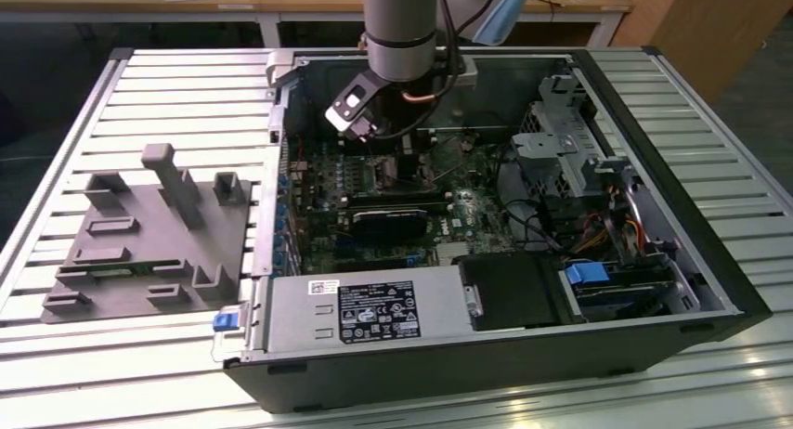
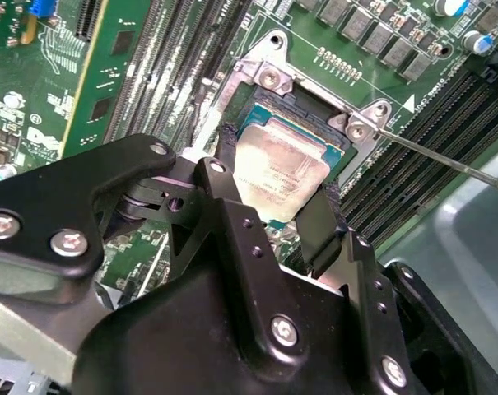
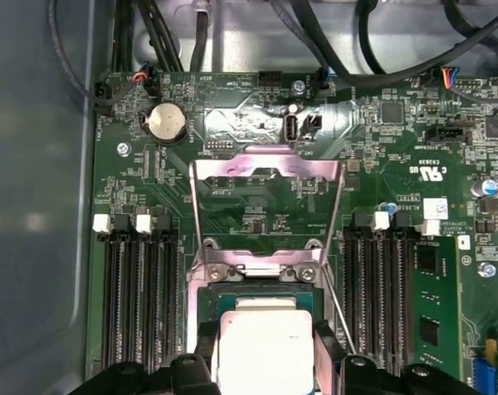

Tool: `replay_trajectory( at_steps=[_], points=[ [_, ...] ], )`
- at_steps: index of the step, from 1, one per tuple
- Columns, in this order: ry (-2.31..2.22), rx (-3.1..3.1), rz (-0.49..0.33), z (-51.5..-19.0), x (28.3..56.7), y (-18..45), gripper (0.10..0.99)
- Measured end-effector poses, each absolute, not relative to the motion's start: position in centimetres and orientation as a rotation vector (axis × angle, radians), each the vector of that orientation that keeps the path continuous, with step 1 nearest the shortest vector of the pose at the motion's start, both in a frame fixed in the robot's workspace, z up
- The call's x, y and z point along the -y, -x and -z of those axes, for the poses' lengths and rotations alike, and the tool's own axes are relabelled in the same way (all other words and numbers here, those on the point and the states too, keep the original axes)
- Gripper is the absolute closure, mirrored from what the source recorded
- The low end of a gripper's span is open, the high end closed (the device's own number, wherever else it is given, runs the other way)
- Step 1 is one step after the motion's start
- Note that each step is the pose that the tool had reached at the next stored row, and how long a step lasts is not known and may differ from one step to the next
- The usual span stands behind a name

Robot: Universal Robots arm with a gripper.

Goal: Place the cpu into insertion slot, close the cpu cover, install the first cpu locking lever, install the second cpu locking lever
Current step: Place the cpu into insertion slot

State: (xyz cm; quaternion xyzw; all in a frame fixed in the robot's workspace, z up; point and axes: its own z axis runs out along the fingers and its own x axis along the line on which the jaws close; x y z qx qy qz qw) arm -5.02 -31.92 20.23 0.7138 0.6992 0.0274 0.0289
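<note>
Between memory slots, the fingers clamp the cpu, perhaps touching the insertion slot.

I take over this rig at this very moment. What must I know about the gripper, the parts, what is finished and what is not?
Gripper: shut on the cpu, with a finger on each of two opposite sides.
Cpu: at the insertion slot; I cannot tell whether it is fully seated.
Cpu cover: open, swung back from the slot.
Done: cpu is at the slot.
Left: cover not closed; a locking lever stands free, neither lever installed.
</note>
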Motion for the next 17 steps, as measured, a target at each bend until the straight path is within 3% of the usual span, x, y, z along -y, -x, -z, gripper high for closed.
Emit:
replay_trajectory(
  at_steps=[17],
  points=[
    [-2.217, -2.141, -0.083, -19.26, 31.73, 5.04, 0.545]
  ],
)
